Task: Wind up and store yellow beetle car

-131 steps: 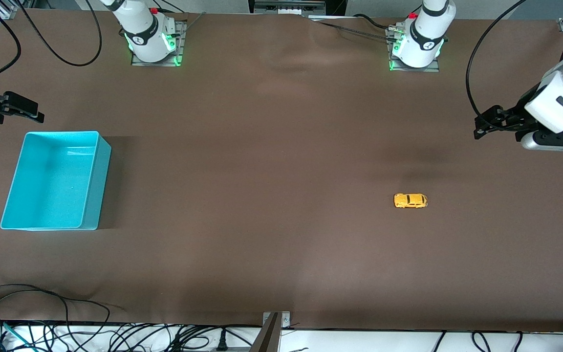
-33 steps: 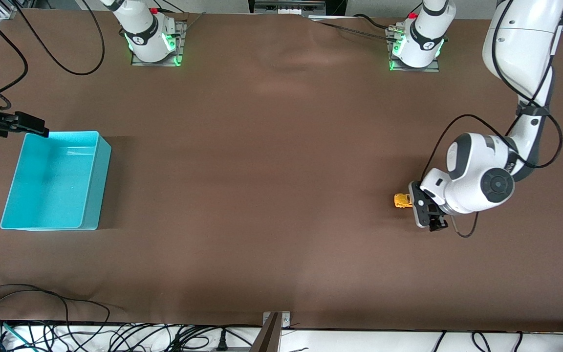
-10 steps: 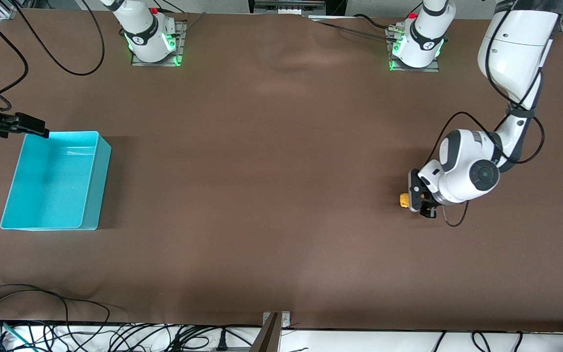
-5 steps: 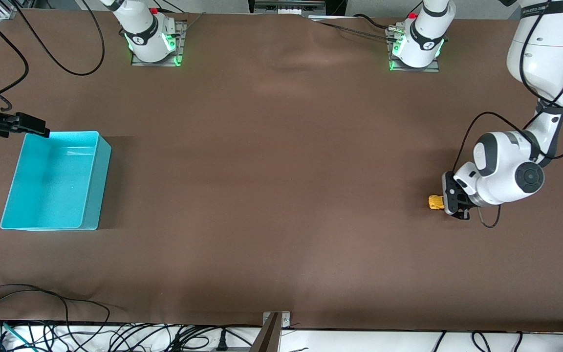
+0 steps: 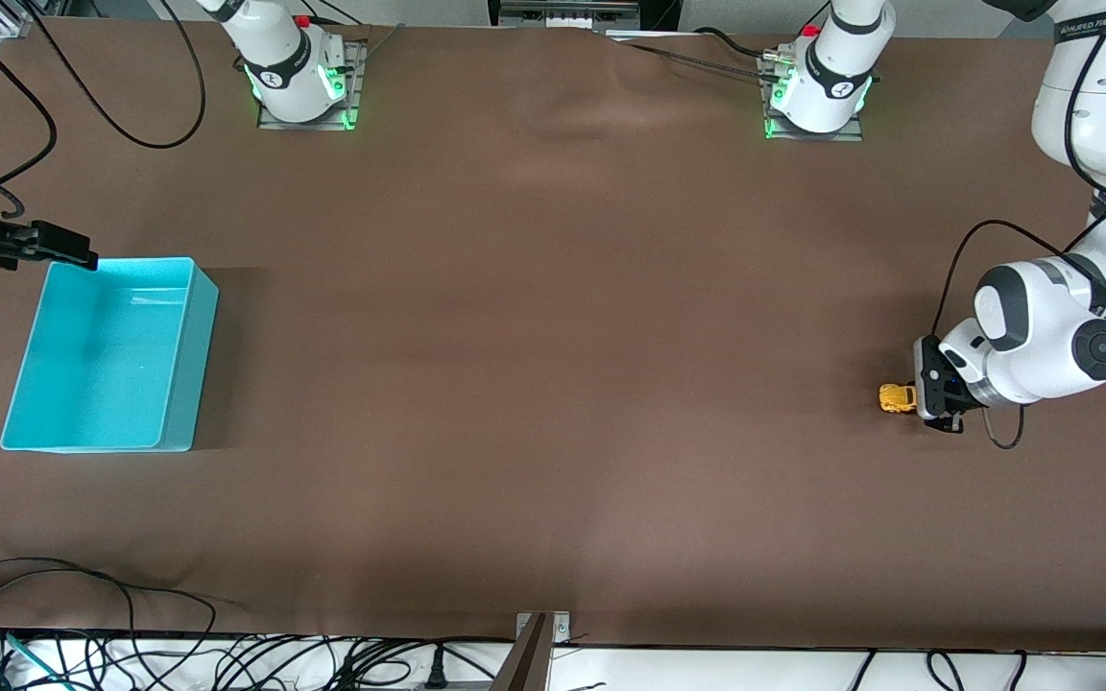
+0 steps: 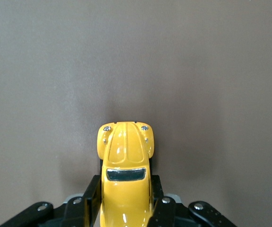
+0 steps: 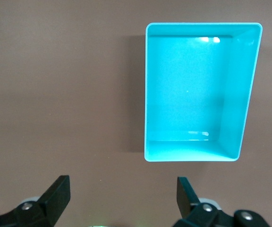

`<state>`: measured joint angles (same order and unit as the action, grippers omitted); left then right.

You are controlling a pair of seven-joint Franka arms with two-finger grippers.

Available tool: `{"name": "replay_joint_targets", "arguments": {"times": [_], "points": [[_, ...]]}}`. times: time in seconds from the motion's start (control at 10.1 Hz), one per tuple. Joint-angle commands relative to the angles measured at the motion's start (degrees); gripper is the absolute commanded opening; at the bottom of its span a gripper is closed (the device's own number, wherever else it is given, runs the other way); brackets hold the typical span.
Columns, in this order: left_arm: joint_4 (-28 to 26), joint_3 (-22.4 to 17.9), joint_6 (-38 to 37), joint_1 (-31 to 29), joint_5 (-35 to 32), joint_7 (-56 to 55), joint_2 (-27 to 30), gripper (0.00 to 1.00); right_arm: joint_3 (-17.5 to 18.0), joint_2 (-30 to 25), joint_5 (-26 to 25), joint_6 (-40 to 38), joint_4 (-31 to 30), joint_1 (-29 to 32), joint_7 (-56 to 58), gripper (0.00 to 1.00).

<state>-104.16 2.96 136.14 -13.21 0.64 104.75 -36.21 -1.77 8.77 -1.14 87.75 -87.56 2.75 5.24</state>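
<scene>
Brown matte tabletop [image 5: 553, 384] fills the front view, with two white robot arms based along its upper edge. Starting at the right arm's end of the table, the right gripper [image 5: 35, 242] hangs in the air high over the table by the bin, at the bin's corner farthest from the camera. Its two black fingers [image 7: 58, 194] stand wide apart with nothing between them, as its own wrist view shows. This arm waits. Next to it sits an open rectangular teal plastic bin [image 5: 179, 355], upright on the table, with nothing visible inside it [image 7: 152, 94].

The long middle stretch of the table separates the bin from the toy. Well apart from the bin, toward the left arm's end of the table, is the small yellow-orange beetle-shaped toy car [image 5: 896, 397] with dark windows. The left gripper [image 5: 937, 395] is down at table level there, pointing nearly straight down. Its black fingers [image 6: 92, 198] are closed on the two sides of the car's body [image 6: 125, 179]. In the left wrist view the car's rounded hood and small headlights stick out past the fingertips. Whether the wheels touch the tabletop cannot be told.
</scene>
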Motion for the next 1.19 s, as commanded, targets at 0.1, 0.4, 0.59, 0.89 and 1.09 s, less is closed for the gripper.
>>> {"name": "replay_joint_targets", "arguments": {"times": [0.1, 0.4, 0.59, 0.89, 1.09], "points": [[3.7, 0.3, 1.7, -0.4, -1.3, 2.7, -5.0, 0.00, -0.1, 0.3, -0.6, -0.4, 0.8, 0.2, 0.5, 1.00], [4.4, 0.4, 1.7, -0.2, -1.2, 4.4, -4.8, 0.00, 0.0, 0.3, -0.6, -0.7, 0.8, 0.1, 0.5, 1.00], [4.4, 0.4, 1.7, -0.3, -1.2, 4.4, -4.9, 0.00, 0.1, 0.2, -0.7, -0.7, 0.8, 0.0, 0.5, 1.00], [4.4, 0.9, 1.6, 0.0, -1.1, 9.3, -3.9, 1.00, 0.0, 0.1, -1.1, 0.2, 1.0, 0.1, -0.1, 1.00], [4.4, 2.8, -1.2, 0.4, -0.7, 11.2, -1.7, 1.00, 0.1, -1.2, -1.2, 0.4, 1.6, 0.2, 0.3, 1.00]]}}
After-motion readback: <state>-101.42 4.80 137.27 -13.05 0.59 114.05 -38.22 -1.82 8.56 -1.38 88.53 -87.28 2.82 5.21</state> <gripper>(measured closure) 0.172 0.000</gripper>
